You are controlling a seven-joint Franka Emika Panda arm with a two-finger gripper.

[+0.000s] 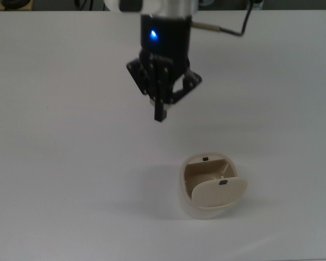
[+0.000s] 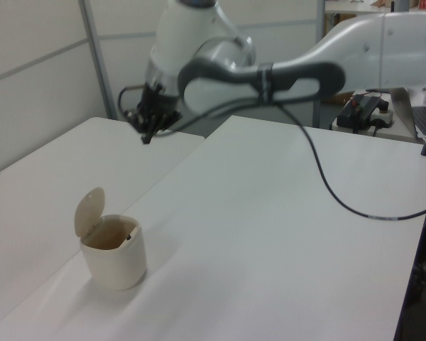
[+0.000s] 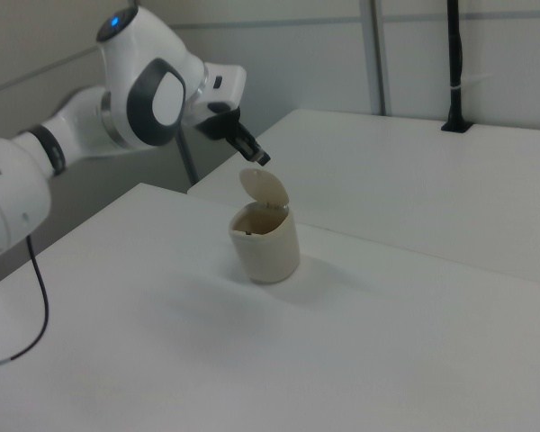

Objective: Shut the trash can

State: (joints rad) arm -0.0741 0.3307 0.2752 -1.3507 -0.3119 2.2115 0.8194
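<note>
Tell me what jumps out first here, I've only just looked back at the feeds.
The trash can stands alone on the white table, lid tipped up and open. The gripper hangs in the air above the table, apart from the can, toward the top view's upper left of it, fingers together.

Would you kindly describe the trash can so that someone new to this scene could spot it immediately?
Start from the wide white table. The only item standing on it is the trash can, a small cream-beige bin with rounded sides. Its flat oval lid stands raised on its hinge, leaving the inside open, and nothing else sits near it; the black gripper is apart from it.
</note>
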